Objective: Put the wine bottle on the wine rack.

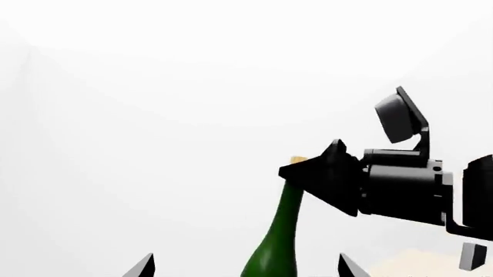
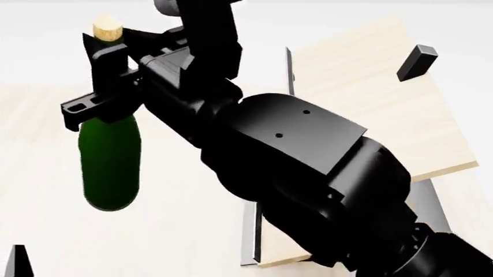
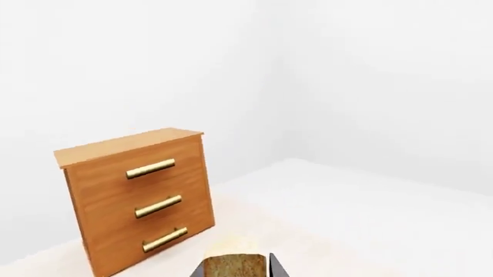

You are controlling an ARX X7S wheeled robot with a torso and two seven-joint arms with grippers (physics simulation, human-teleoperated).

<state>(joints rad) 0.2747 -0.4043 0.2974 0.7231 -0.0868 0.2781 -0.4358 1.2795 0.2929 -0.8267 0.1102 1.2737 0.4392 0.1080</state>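
The wine bottle (image 2: 112, 167) is dark green with a tan cork (image 2: 106, 29) and hangs upright in the air, left of the rack. My right gripper (image 2: 104, 78) is shut on its neck just under the cork. The right wrist view shows the cork (image 3: 231, 266) between the right gripper's (image 3: 235, 272) fingers. In the left wrist view the wine bottle (image 1: 279, 236) stands beyond my left gripper (image 1: 246, 272), whose fingertips are wide apart and clear of the glass. The wine rack's (image 2: 370, 92) slanted light-wood board lies to the right, partly behind my right arm.
A small black block (image 2: 417, 60) sits on the rack's board, and dark rails (image 2: 290, 69) run along its edge. A brown cabinet (image 3: 138, 196) with brass handles stands by the white wall. Pale floor lies below the bottle.
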